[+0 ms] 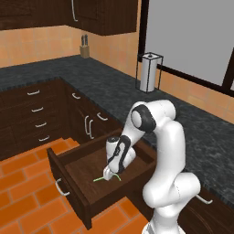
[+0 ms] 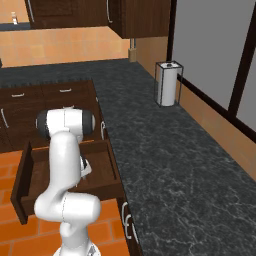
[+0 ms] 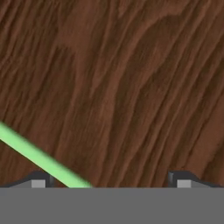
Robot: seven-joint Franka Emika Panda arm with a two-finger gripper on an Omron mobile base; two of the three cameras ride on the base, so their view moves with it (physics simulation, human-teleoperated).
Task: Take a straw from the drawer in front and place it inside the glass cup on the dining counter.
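One straw (image 1: 108, 177), one open drawer (image 1: 87, 170)

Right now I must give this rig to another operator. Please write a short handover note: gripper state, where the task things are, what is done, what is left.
Gripper: open, lowered into the drawer, nothing held.
Straw: lying on the drawer floor beside the gripper; in the hand view it runs between the fingertips, nearer one of them.
Done: drawer pulled open, arm brought down over the straw.
Left: close on the straw, lift it out, take it to the glass cup on the dining counter and put it inside.
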